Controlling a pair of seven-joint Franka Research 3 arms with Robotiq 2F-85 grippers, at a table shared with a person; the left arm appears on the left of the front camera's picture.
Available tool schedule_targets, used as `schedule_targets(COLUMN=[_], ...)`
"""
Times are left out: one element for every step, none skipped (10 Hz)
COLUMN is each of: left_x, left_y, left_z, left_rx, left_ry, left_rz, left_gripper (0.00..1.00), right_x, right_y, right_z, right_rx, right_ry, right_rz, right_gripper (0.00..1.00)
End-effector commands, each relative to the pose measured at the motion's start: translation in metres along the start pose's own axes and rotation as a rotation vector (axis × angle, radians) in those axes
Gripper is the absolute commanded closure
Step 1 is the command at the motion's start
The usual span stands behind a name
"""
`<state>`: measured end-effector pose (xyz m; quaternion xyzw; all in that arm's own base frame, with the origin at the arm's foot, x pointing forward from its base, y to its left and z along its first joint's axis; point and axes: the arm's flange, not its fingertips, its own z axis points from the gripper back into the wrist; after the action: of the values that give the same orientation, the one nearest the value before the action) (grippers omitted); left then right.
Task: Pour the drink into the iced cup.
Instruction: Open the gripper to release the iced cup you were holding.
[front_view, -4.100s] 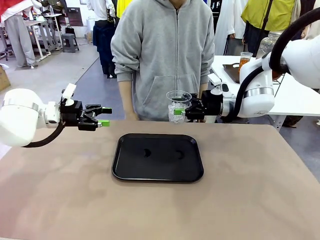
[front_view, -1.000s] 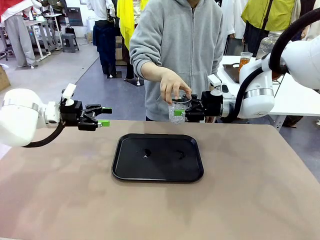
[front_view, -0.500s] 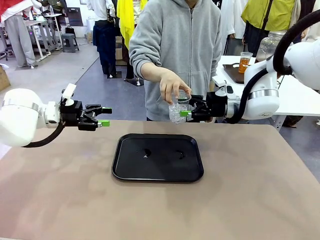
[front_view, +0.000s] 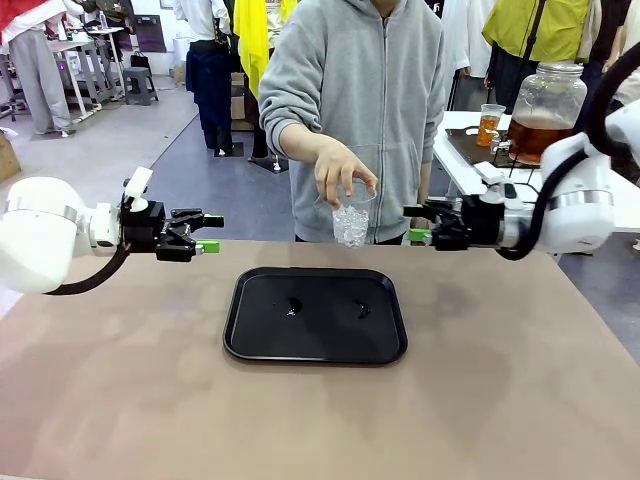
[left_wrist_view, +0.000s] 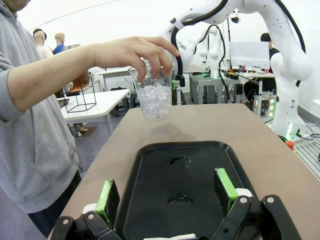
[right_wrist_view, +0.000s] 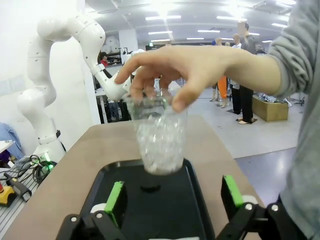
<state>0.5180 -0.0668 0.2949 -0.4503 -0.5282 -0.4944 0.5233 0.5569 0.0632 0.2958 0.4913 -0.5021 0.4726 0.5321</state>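
Person's hand (front_view: 343, 170) holds the iced cup (front_view: 351, 221) by the rim, above the tray's (front_view: 315, 315) far edge. Right tool (front_view: 418, 232) empty, jaws wide, beside the cup. Left tool (front_view: 208, 232) wide too, empty. Drink jar (front_view: 545, 112) on the side table.

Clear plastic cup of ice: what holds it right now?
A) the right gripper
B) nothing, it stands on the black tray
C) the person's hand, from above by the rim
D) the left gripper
C: the person's hand grips the clear plastic cup of ice by its rim above the black tray; the right gripper stands open, apart from it.
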Motion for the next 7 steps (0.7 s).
schedule_targets(left_x=[0.002, 0.002, 0.002, 0.002, 0.002, 0.002, 0.002], left_y=[0.000, 0.000, 0.000, 0.000, 0.000, 0.000, 0.000], left_z=[-0.001, -0.001, -0.001, -0.001, -0.001, -0.001, -0.001], left_rx=[-0.003, -0.003, -0.003, -0.003, -0.003, -0.003, -0.003], left_ry=[-0.006, -0.006, -0.006, -0.006, -0.006, -0.006, -0.006], left_rz=[0.000, 0.000, 0.000, 0.000, 0.000, 0.000, 0.000], left_gripper=[0.00, 0.00, 0.00, 0.00, 0.00, 0.00, 0.00], right_x=[-0.005, -0.011, -0.018, -0.022, -0.016, -0.016, -0.016], right_y=[0.012, 0.014, 0.016, 0.019, 0.012, 0.012, 0.012], right_z=[0.029, 0.043, 0.055, 0.062, 0.055, 0.055, 0.055], right_rx=[0.005, 0.014, 0.022, 0.009, -0.003, -0.003, -0.003], right_ry=[0.012, 0.017, 0.026, 0.026, 0.028, 0.028, 0.028], right_rz=[0.035, 0.041, 0.036, 0.057, 0.013, 0.013, 0.013], right_gripper=[0.00, 0.00, 0.00, 0.00, 0.00, 0.00, 0.00])
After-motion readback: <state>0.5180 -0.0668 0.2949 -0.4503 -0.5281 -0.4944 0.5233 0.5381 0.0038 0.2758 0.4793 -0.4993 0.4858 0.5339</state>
